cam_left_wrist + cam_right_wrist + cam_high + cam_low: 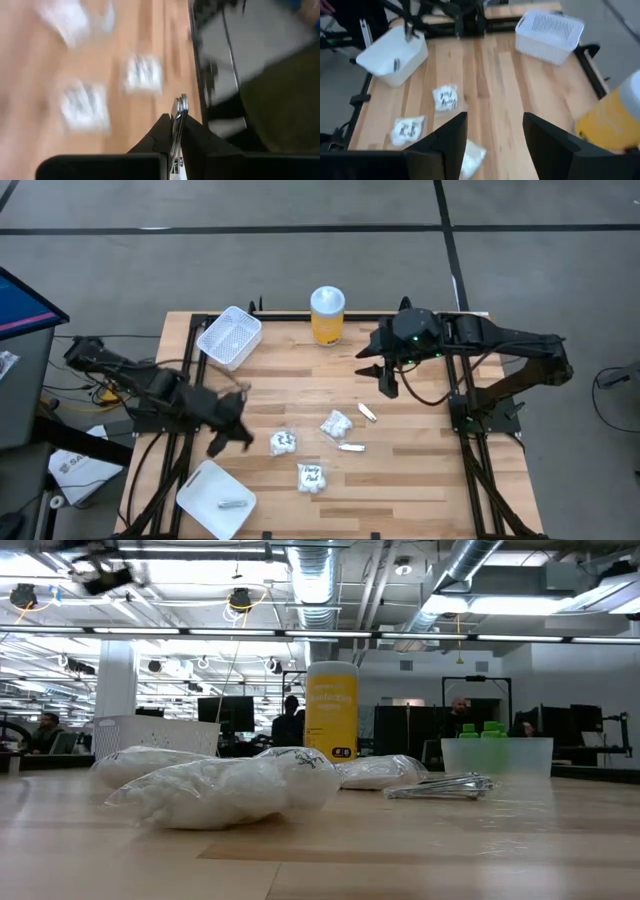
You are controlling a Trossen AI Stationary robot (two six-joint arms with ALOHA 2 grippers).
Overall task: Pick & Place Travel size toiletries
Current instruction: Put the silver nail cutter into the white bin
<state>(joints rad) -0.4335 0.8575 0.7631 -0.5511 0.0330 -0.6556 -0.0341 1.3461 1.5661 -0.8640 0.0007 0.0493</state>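
Observation:
My left gripper hovers between the white tray and the packets, shut on a slim silvery tube. Another tube lies in the tray. Two more tubes lie flat on the table. Three white packets rest near the table's middle. Green pieces show in the clear tub in the low view. My right gripper is open above the far right of the table, touching nothing. My left gripper pinches the silvery tube between its two fingers, which lie against the tube's two sides. One end of the tube sticks out past the fingertips. In the right wrist view the tube is lifted clear above the white tray.
A white slotted basket sits at the far left corner. The tall yellow jar with a white lid stands at the far edge. Black frame rails run along both sides of the table. Bare wood lies at the near right.

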